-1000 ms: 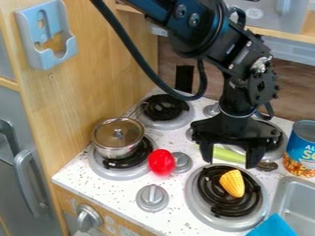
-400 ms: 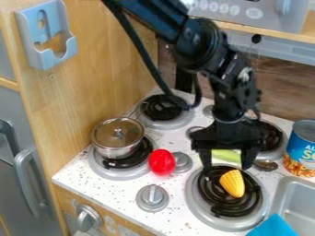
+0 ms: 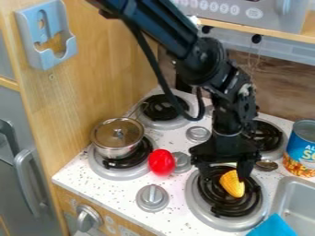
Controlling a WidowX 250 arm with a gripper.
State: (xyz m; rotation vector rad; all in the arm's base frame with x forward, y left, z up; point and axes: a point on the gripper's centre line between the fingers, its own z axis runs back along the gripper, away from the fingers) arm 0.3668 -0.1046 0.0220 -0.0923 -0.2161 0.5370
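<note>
The black gripper (image 3: 223, 173) hangs over the back part of the front right burner (image 3: 265, 203), open, with its two fingers spread left and right. A yellow corn piece (image 3: 232, 184) lies tilted on that burner's black coil, just below and between the fingertips, close to the right one. Whether the right finger touches it, I cannot tell. Left of the gripper, a red rounded object (image 3: 162, 162) sits on the white stove top.
A lidded metal pot (image 3: 117, 138) stands on the front left burner. Right of the arm are a spoon's bowl (image 3: 266, 165), a blue can (image 3: 301, 148) and the sink (image 3: 293, 196), with a blue item (image 3: 274, 226) at its corner. Stove knobs (image 3: 152, 198) stick up near the front.
The gripper has moved left and then down toward the front right burner, nearer the corn. A light green object seen between its fingers before is now hidden behind it. The corn has not moved.
</note>
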